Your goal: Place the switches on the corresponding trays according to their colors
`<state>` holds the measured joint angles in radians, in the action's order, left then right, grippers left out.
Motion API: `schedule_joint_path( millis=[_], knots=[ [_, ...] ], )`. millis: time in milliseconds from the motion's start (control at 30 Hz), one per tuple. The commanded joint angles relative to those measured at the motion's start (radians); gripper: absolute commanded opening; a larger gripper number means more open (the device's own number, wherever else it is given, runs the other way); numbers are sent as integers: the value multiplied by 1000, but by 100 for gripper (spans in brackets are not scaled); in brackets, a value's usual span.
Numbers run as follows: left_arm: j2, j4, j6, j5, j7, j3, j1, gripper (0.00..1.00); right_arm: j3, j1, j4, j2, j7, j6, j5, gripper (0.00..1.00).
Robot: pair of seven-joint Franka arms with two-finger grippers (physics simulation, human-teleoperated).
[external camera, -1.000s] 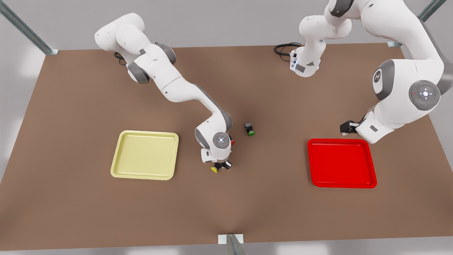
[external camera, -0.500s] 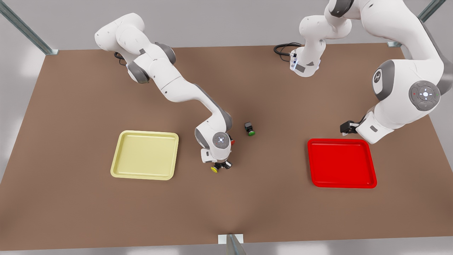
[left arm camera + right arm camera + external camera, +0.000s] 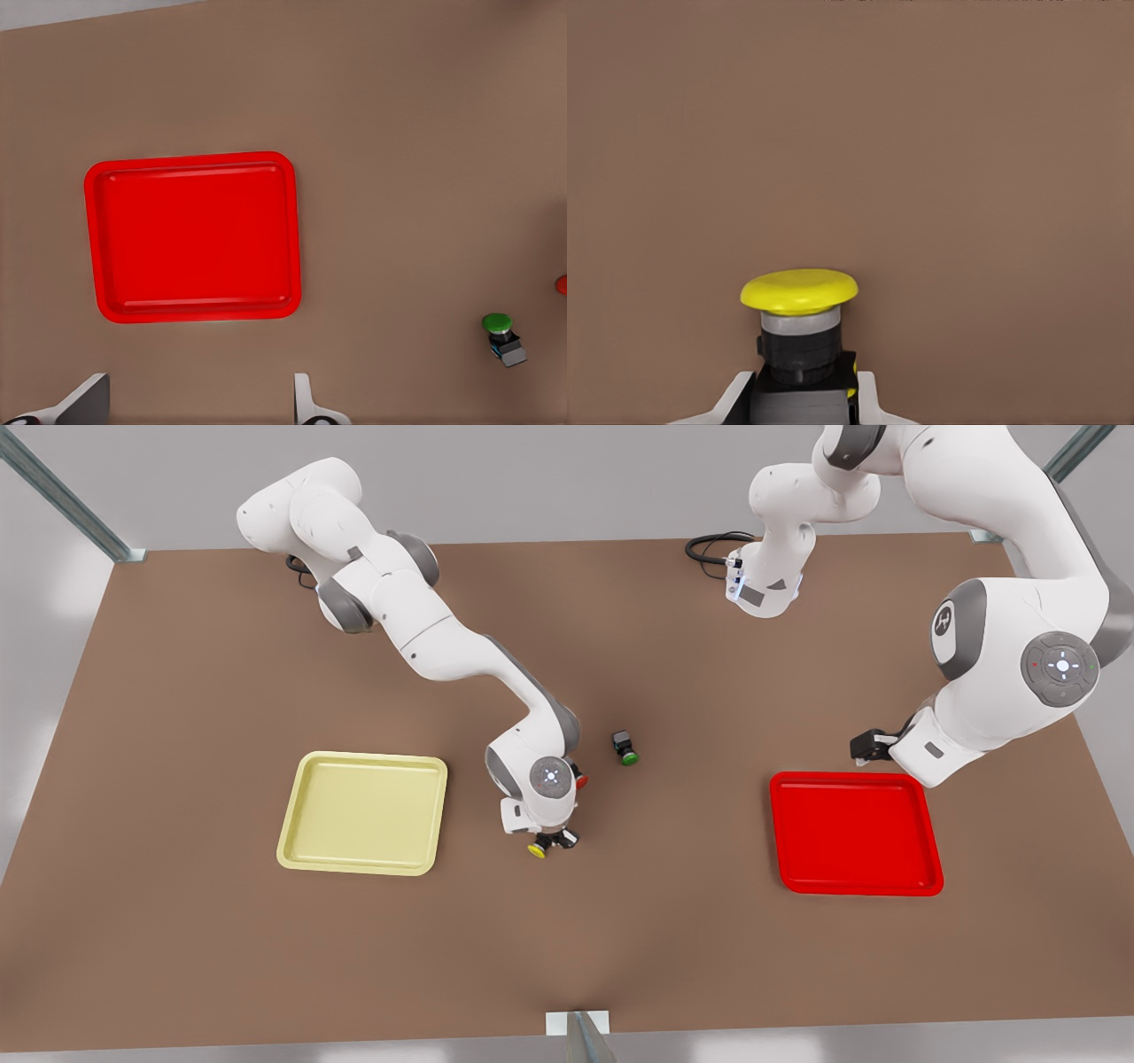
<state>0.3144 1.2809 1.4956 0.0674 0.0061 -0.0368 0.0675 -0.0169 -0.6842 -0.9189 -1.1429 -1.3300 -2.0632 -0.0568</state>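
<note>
The yellow switch (image 3: 537,849) lies on its side on the brown table (image 3: 177,957), between the pale yellow tray (image 3: 301,864) at the front view's left and the red tray (image 3: 930,886) at its right, and nearer the yellow one; in the right wrist view its black body sits between the right gripper's (image 3: 804,403) two white fingers (image 3: 735,394), which look clamped on it, cap (image 3: 799,290) pointing away from the wrist. We judge the step in hand to be the carry to the matching tray: we should lift straight up enough to clear the raised rim, travel toward the front view's left, lower over the tray's bare floor and part the fingers only when the body is low, since so small a block could tip or roll on its round cap. The carrying arm reaches from the far left of the table, elbow bent, wrist pointing down over the switch. The red switch (image 3: 582,781) shows as a sliver just beside that wrist, and the green switch (image 3: 625,749) lies a little farther right, apart from both trays. The left gripper (image 3: 195,403) waits above the far edge of the red tray, its fingers well apart and empty, its camera looking down on that tray.
</note>
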Motion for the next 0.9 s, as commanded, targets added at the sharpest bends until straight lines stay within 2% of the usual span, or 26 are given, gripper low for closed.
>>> schedule_joint_path(
  millis=[0,167,333,433,533,667,733,767,867],
  knots=[
    [0,0,0,0,0,0,0,100,0,0,0,0,0,0,0,53],
    [6,0,2,0,0,0,0,100,0,3,0,3,2,0,0,51],
    [6,0,0,0,0,0,1,100,12,49,-32,69,21,11,-6,51],
    [8,1,0,-37,-29,-12,9,100,18,98,-159,166,98,8,-6,51],
    [15,21,9,-90,-308,-12,189,100,26,167,-331,292,204,0,-11,51],
    [97,21,153,-147,-831,-12,454,100,26,276,-610,468,419,-101,-15,51],
    [159,21,274,-155,-1049,-12,537,100,26,341,-730,539,512,-132,-15,51],
    [193,20,334,-155,-1143,-12,577,100,25,365,-824,574,558,-212,-15,51],
    [291,14,468,-146,-1293,-12,646,100,21,405,-995,660,620,-275,-15,51]
  ],
)
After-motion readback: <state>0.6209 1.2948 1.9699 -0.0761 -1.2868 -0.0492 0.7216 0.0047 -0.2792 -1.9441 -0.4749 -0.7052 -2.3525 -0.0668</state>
